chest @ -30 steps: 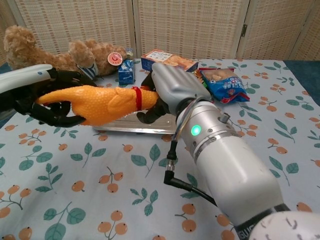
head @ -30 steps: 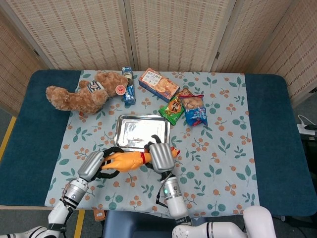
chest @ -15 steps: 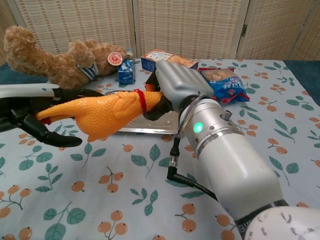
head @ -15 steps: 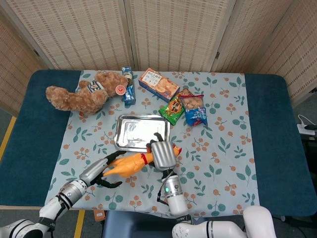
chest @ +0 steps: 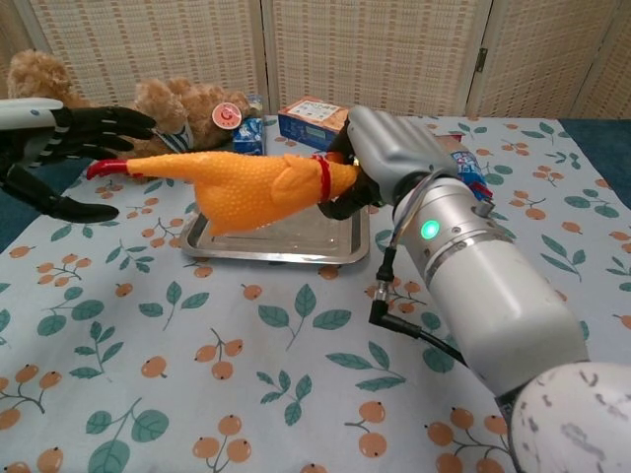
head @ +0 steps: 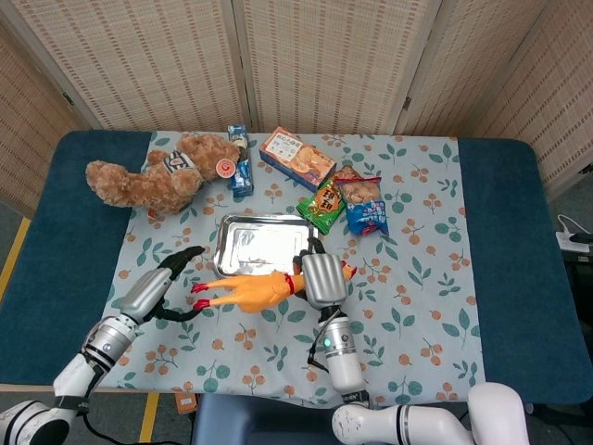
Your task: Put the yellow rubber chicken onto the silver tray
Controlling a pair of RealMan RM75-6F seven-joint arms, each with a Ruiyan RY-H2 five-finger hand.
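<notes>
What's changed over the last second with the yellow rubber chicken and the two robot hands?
The left robot hand let go of the yellow rubber chicken and pulled away to the left, fingers spread. The right robot hand kept its grip at the head end and carried it right, toward the silver tray. Tray, brown teddy bear and snack packets stayed put.

Your right hand (chest: 380,158) grips the yellow rubber chicken (chest: 246,182) by its head end, at the red neck band, and holds it level in the air just in front of the silver tray (chest: 271,236). Its red feet point toward your left hand (chest: 59,148), which is apart from them with fingers spread and nothing in it. Behind on the worktop (chest: 246,374) lie a teddy bear (chest: 168,103), a biscuit box (chest: 311,116) and a blue snack bag (chest: 473,172).
</notes>
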